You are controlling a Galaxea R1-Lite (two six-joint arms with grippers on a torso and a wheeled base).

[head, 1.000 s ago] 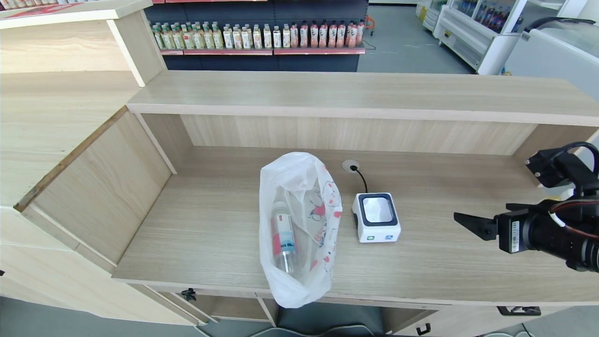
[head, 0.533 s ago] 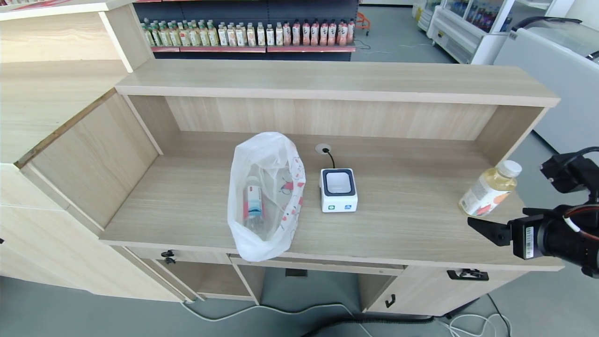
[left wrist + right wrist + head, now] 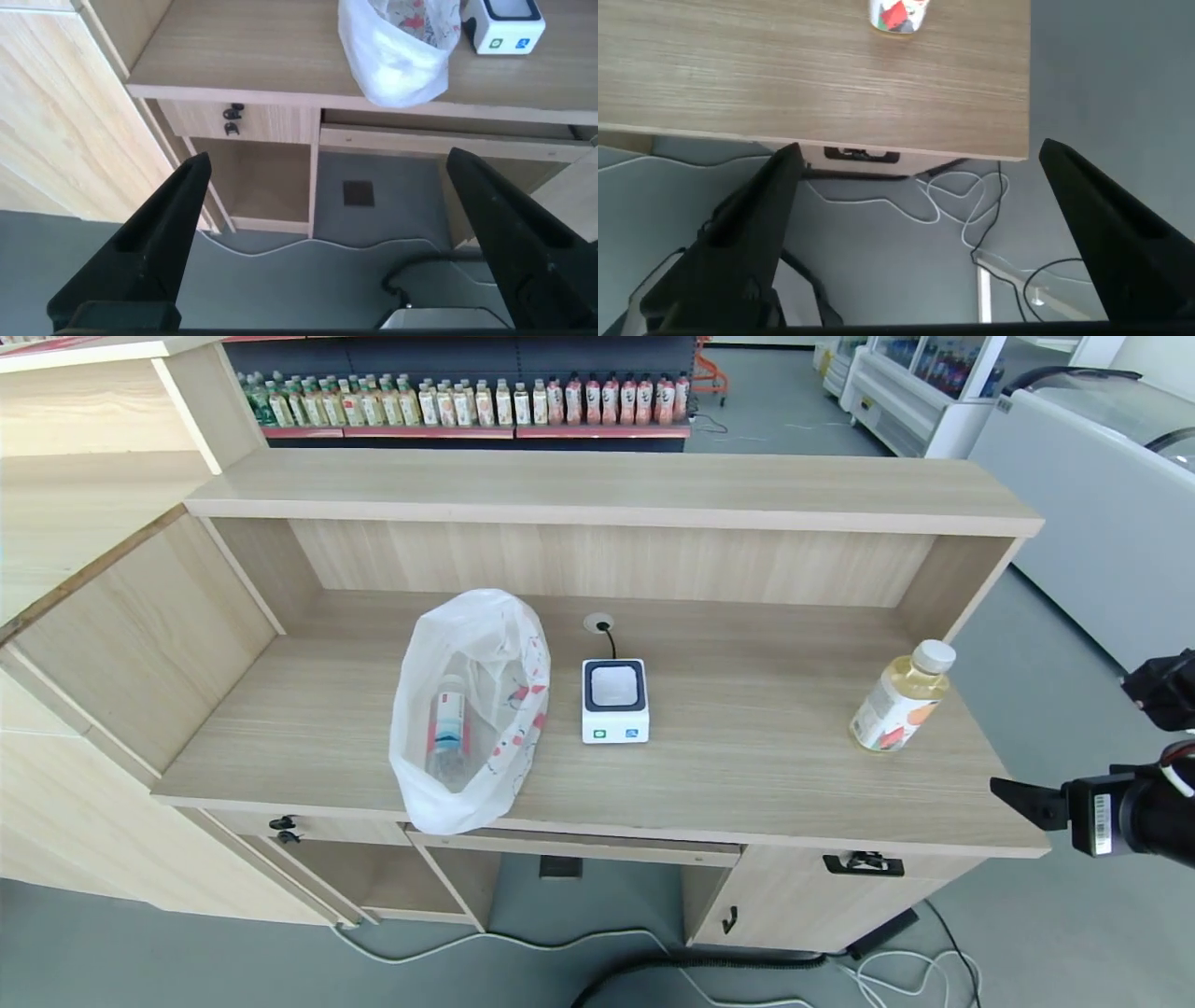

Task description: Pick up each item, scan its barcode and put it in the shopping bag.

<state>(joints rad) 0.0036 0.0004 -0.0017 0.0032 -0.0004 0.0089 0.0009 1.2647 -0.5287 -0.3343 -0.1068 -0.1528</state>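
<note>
A white shopping bag [image 3: 471, 709] stands open on the wooden counter [image 3: 747, 775], with a clear bottle [image 3: 448, 733] lying inside it. Just to its right sits the white barcode scanner [image 3: 614, 700], face up. A yellow juice bottle [image 3: 901, 698] with a white cap stands near the counter's right end. My right gripper [image 3: 1022, 798] hangs open off the counter's front right corner, below the juice bottle [image 3: 898, 14]; nothing is between its fingers [image 3: 738, 243]. My left gripper [image 3: 327, 243] is open and empty, in front of the counter and below the bag [image 3: 397, 47] and scanner [image 3: 505, 23].
A raised back ledge [image 3: 607, 490] and a slanted side panel [image 3: 140, 644] wall in the counter. Drawers and an open recess [image 3: 350, 187] lie under its front edge. Cables [image 3: 653, 952] trail on the floor. Chest freezers [image 3: 1083, 504] stand at the right, and drink shelves [image 3: 467, 401] behind.
The head camera has pulled back and swung right, so the whole counter looks smaller and the juice bottle has come into view. The right gripper sits lower and farther right in the picture.
</note>
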